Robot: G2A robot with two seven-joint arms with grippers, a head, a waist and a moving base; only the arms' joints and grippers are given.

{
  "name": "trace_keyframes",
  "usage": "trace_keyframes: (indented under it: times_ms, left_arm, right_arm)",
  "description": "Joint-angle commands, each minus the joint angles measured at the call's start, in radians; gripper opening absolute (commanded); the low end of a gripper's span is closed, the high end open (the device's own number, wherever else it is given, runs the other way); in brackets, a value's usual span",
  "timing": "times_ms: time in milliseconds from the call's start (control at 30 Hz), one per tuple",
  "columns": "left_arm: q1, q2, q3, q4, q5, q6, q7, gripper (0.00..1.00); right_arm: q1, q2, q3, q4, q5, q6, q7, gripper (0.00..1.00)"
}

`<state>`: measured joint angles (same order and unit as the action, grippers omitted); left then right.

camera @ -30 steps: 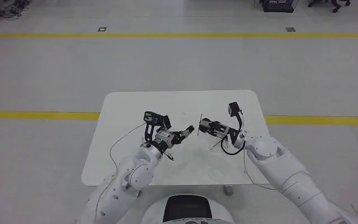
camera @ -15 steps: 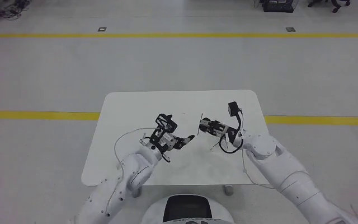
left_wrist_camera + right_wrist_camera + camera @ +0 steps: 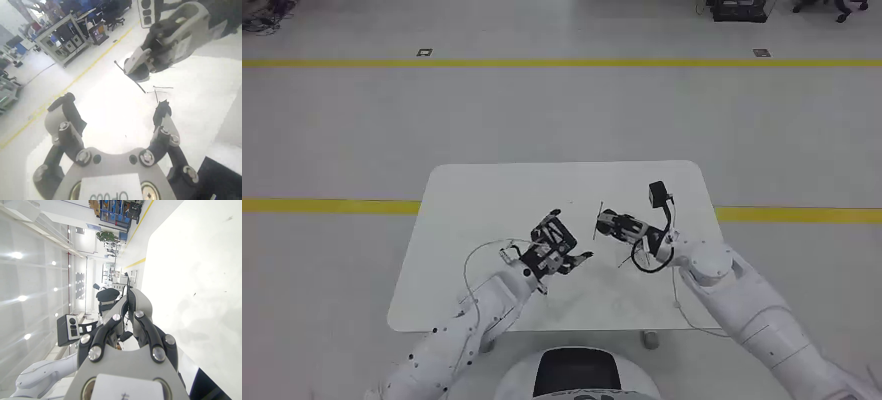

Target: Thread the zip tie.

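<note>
A black zip tie (image 3: 598,220) is pinched near its middle by my right gripper (image 3: 607,223), which is shut on it above the table's centre right. In the left wrist view the same zip tie (image 3: 130,77) sticks out both sides of the right gripper (image 3: 139,65), head end up and tail slanting down. My left gripper (image 3: 574,240) stands open a short way to the left of the tie, holding nothing. Its two fingers (image 3: 65,106) are spread wide and point toward the tie. In the right wrist view the right gripper (image 3: 128,298) has its fingers pressed together.
A few spare black zip ties (image 3: 160,90) lie on the white table (image 3: 462,200) just beyond my left gripper; from above they show as thin lines (image 3: 626,261) under the right gripper. A grey cable (image 3: 477,255) loops beside the left arm.
The left wrist has rolled and crept toward the right gripper, and its fingers now stand wide apart. The right gripper has kept the zip tie almost still.
</note>
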<state>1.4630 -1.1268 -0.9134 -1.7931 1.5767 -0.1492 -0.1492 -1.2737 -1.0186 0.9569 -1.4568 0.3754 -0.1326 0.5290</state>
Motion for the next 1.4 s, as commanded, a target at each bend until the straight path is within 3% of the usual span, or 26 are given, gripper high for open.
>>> trace_keyframes:
  times_ms: [0,200,267,400,467,600,633,867,933,1067,1267,1367]
  left_arm:
    - [-0.015,0.007,0.011,0.004,-0.007,-0.005,0.009,1.0]
    - [-0.017,0.007,0.012,0.006,-0.007,-0.002,0.008,1.0]
    - [-0.044,0.014,0.028,0.018,-0.007,-0.003,-0.01,1.0]
    - [-0.132,0.052,0.125,0.048,-0.007,0.04,-0.028,1.0]
    - [-0.186,0.078,0.2,0.066,-0.007,0.078,-0.018,1.0]
    - [-0.28,0.121,0.347,0.099,-0.007,0.192,0.035,1.0]
    - [-0.301,0.13,0.383,0.11,-0.007,0.245,0.058,1.0]
    - [-0.303,0.131,0.384,0.117,-0.007,0.243,0.052,1.0]
    - [-0.332,0.135,0.403,0.131,-0.007,0.243,0.034,1.0]
    - [-0.405,0.149,0.491,0.148,-0.007,0.321,0.039,1.0]
    - [-0.541,0.17,0.697,0.168,-0.007,0.449,0.108,1.0]
    - [-0.546,0.17,0.706,0.166,-0.007,0.451,0.114,1.0]
  right_arm:
    - [0.001,-0.001,0.001,0.001,0.004,0.001,0.002,0.0]
    - [-0.002,-0.001,0.001,-0.001,0.005,0.003,-0.004,0.0]
    - [-0.01,-0.004,0.003,-0.006,0.023,0.008,-0.009,0.0]
    - [-0.011,-0.011,0.01,0.004,0.065,0.016,-0.001,0.0]
    - [-0.009,-0.015,0.01,0.011,0.082,0.025,0.007,0.0]
    - [-0.002,-0.022,0.014,0.026,0.129,0.043,0.033,0.0]
    - [-0.002,-0.022,0.014,0.026,0.129,0.043,0.033,0.0]
    - [-0.005,-0.023,0.014,0.022,0.121,0.044,0.02,0.0]
    - [-0.011,-0.025,0.014,0.013,0.113,0.056,0.005,0.0]
    - [-0.011,-0.03,0.021,0.017,0.133,0.083,-0.003,0.0]
    - [-0.005,-0.036,0.022,0.021,0.15,0.103,0.011,0.0]
    - [-0.005,-0.036,0.022,0.021,0.15,0.103,0.011,0.0]
